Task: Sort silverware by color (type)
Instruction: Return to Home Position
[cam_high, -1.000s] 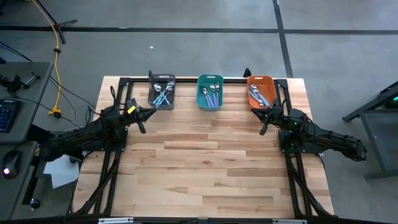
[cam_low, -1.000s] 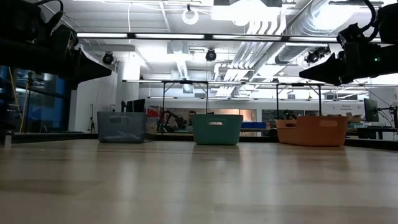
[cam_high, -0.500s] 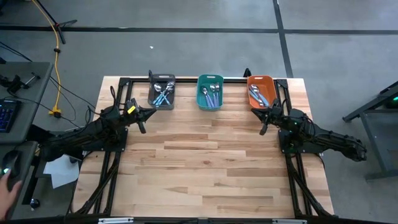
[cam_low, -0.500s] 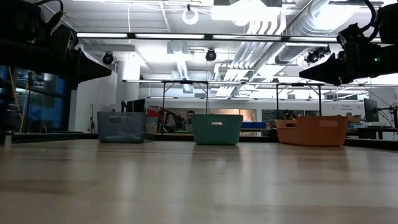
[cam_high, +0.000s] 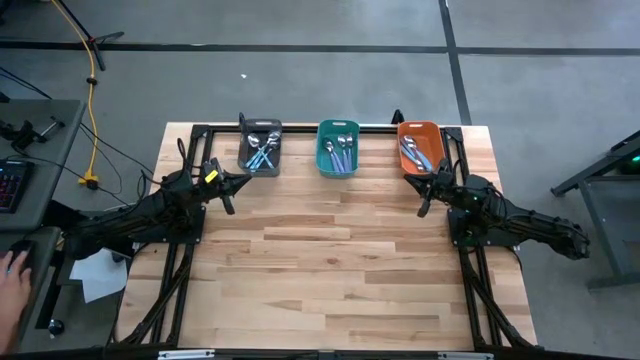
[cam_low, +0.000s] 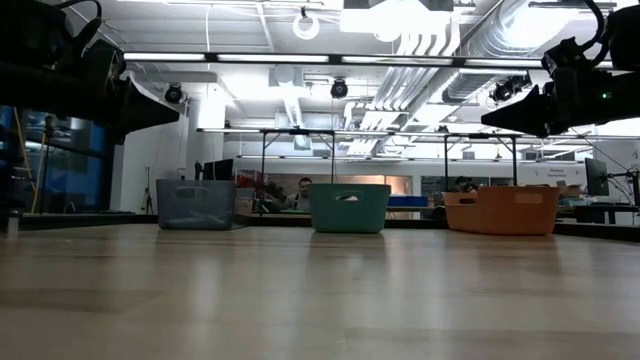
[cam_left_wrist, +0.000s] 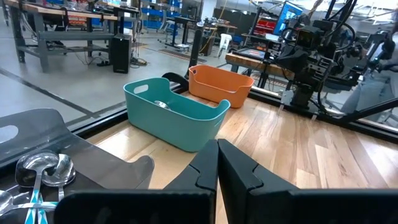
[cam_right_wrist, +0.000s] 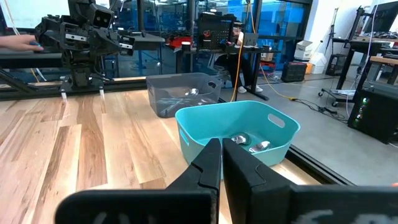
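Three bins stand in a row along the table's far edge: dark grey (cam_high: 260, 148), teal (cam_high: 338, 148) and orange (cam_high: 419, 146). Each holds several spoons: light-blue-handled ones (cam_high: 262, 153) in the grey bin, lilac-handled ones (cam_high: 343, 152) in the teal bin, more spoons (cam_high: 413, 153) in the orange bin. My left gripper (cam_high: 229, 188) is shut and empty, above the table near the grey bin; its shut fingers show in the left wrist view (cam_left_wrist: 217, 167). My right gripper (cam_high: 424, 192) is shut and empty, near the orange bin; it shows in the right wrist view (cam_right_wrist: 221, 163).
Bare wooden tabletop (cam_high: 330, 260) spreads between the arms and toward the near edge. A black frame (cam_high: 300, 128) runs along the table's far edge behind the bins. A person's hand (cam_high: 12, 280) rests on a desk off the table's left side.
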